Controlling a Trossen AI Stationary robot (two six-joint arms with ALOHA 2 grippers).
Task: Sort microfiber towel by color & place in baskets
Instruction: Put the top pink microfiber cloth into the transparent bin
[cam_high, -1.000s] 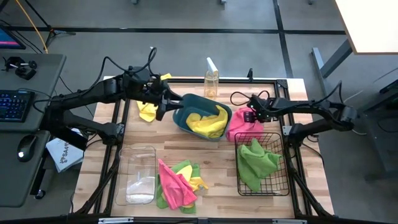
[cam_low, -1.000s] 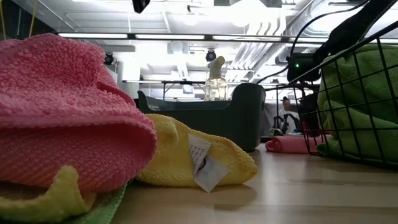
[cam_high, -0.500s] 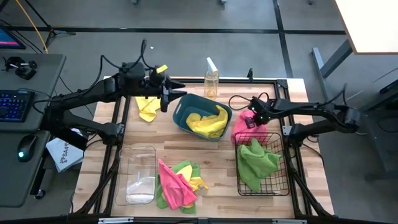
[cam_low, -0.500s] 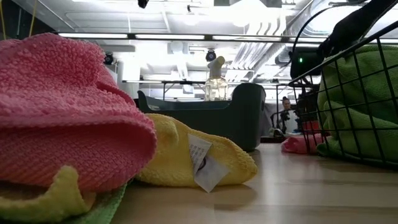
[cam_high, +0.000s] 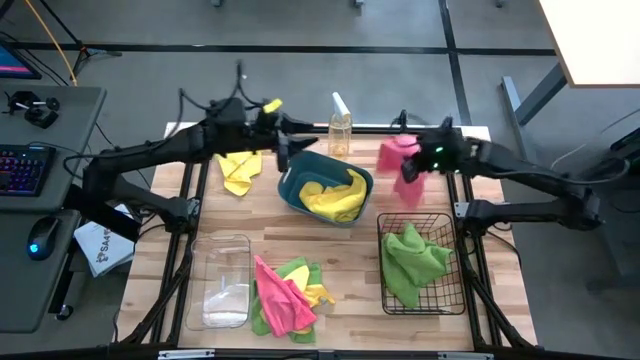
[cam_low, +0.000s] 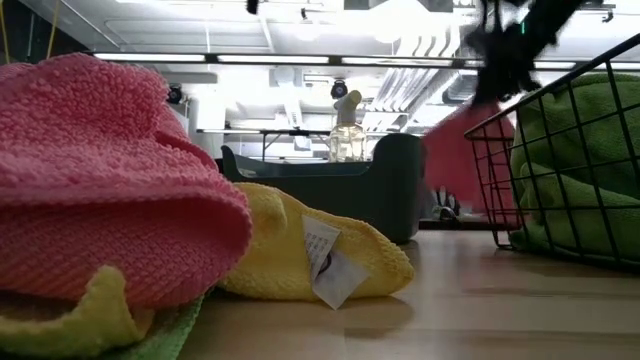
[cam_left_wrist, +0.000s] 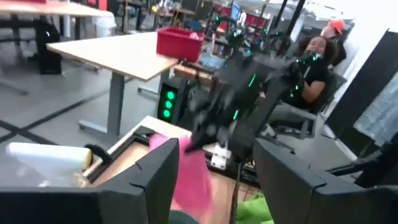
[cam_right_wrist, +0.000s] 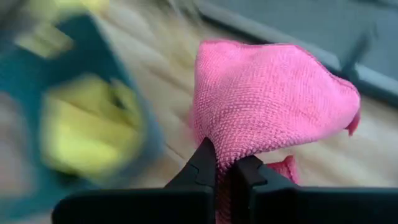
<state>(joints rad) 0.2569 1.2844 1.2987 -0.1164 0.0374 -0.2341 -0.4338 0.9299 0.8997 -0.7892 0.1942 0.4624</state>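
My right gripper is shut on a pink towel held in the air between the teal tub and the black wire basket. The teal tub holds a yellow towel. The wire basket holds a green towel. My left gripper is open and empty, raised over the teal tub's far left corner. The clear tub stands at the near left. A heap of pink, green and yellow towels lies beside it. Another yellow towel lies at the far left. My right gripper pinches a bunched part of the pink towel between its two fingers. The cloth swells out beyond the fingertips; one layer or several, I cannot tell. The towel is lifted clear of the table, and its loose end hangs down.
A clear spray bottle stands at the table's far edge, between the two grippers. A bare strip of table lies between the clear tub's heap and the wire basket. A person sits in the room beyond the table.
My right gripper has risen and gone toward the far edge with the pink towel, which lay on the table beside the teal tub and now hangs clear of it. My left gripper has risen from the teal tub's left rim and gone toward the far edge.
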